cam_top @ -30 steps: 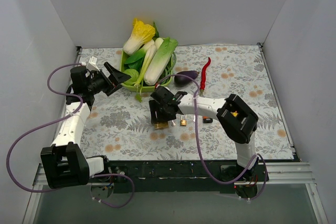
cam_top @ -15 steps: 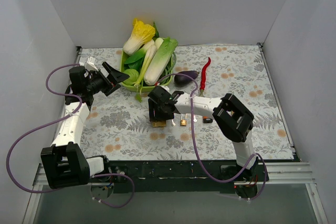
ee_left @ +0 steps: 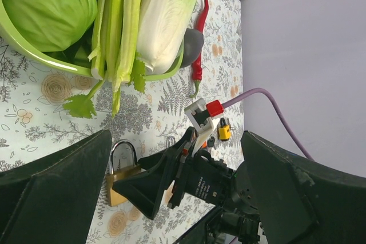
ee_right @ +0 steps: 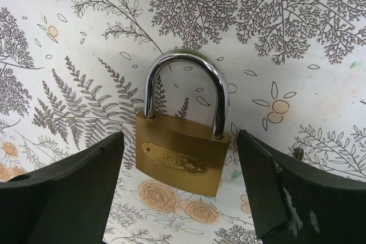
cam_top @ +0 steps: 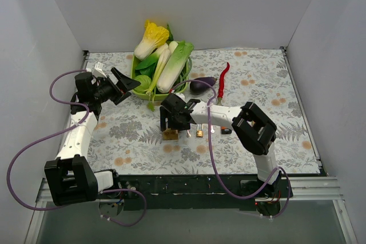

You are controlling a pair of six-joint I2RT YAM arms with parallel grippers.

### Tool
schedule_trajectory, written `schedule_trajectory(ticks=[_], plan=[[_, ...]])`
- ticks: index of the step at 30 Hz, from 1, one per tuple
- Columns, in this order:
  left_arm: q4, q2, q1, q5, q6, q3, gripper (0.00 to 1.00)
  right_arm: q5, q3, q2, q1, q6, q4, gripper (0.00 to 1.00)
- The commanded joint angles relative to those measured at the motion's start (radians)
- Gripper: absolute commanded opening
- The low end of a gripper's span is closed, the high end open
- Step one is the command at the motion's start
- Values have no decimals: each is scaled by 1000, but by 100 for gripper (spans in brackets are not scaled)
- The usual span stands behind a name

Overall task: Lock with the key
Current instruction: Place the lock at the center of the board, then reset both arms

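Observation:
A large brass padlock [cam_top: 169,135] with a steel shackle lies flat on the patterned mat. In the right wrist view the padlock [ee_right: 182,155] sits between my open fingers [ee_right: 63,192], with gaps on both sides. My right gripper [cam_top: 171,119] hovers just over it. The padlock also shows in the left wrist view [ee_left: 122,171]. A small yellow padlock [cam_top: 199,133] and thin silver keys [cam_top: 189,134] lie just right of it. My left gripper [cam_top: 124,86] is open and empty at the far left, beside the green bowl.
A green bowl [cam_top: 134,75] of cabbage and leafy greens stands at the back. An eggplant [cam_top: 201,84] and a red chili [cam_top: 223,77] lie to its right. A small black and red item [cam_top: 226,131] lies near the keys. White walls enclose the mat.
My right gripper has shifted a little left and away, and the brass padlock shows slightly further left and more exposed. The left arm has barely moved.

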Motion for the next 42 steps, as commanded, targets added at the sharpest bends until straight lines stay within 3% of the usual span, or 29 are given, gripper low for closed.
schedule_trajectory(ticks=[1,7,12,17,19,20,23,25,27,32,33,34,37,42], plan=[[-13,-27,6,11,21,32,98,34,13,-27,7,-5,-4,88],[-131,20,6,60,64,112,98,59,-2,-109,1,-80,40,89],[-357,115,6,103,232,250,98,73,-28,-243,-27,-294,131,98],[-524,181,10,103,372,437,98,137,-16,-390,-68,-518,195,98],[-631,229,9,85,448,533,98,134,-31,-445,-117,-655,223,98],[-662,273,7,12,456,622,98,136,-45,-467,-142,-696,223,98],[-763,327,3,-6,519,746,98,47,-143,-576,-307,-755,220,98],[-783,344,-20,-33,548,776,98,-96,-203,-649,-496,-766,190,97],[-783,353,-45,-81,590,787,98,-189,-249,-703,-667,-787,168,97],[-688,321,-210,-220,639,704,98,-213,-361,-892,-836,-942,89,97],[-649,309,-248,-262,677,680,98,-278,-373,-915,-885,-954,68,97],[-627,283,-314,-340,690,625,98,-321,-390,-961,-910,-968,50,98],[-582,246,-402,-383,717,523,98,-386,-481,-1053,-943,-1007,13,98],[-540,156,-451,-461,661,371,98,-400,-603,-1123,-944,-1020,-27,98]])
